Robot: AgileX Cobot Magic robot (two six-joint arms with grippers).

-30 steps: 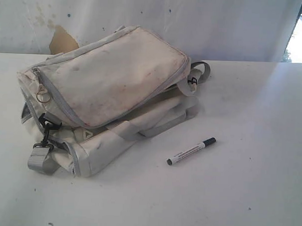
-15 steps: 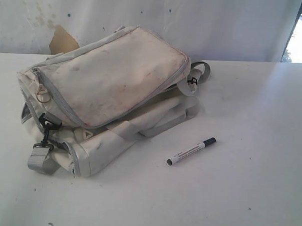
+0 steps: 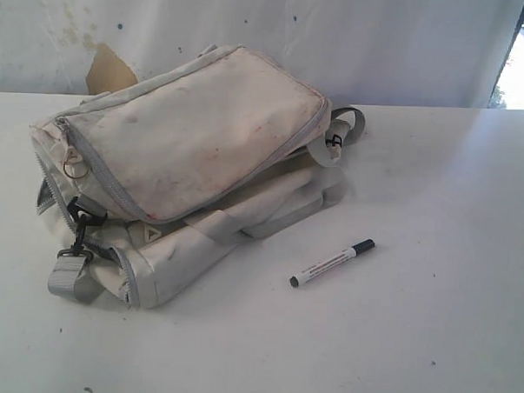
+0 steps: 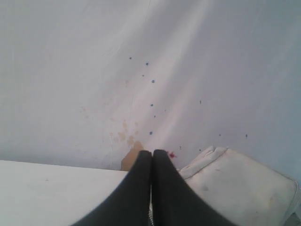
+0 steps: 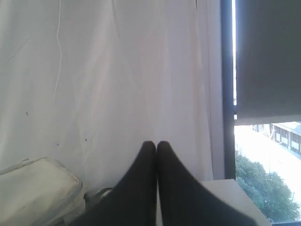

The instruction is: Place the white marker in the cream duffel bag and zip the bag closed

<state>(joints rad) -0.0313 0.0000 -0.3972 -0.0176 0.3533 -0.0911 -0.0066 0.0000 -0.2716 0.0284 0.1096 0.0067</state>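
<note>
Left end effector (image 4: pixel 151 153) and right end effector (image 5: pixel 156 144) sit closed; white marker (image 3: pixel 332 263) print unreadable.

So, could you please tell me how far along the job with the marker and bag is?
Nothing looks done yet: the white marker lies on the table, apart from the cream duffel bag. Nothing is in hand: the left pincer and the right pincer are both shut and empty. Left to do: grasp the marker, open the bag, drop it in and zip it closed.
</note>
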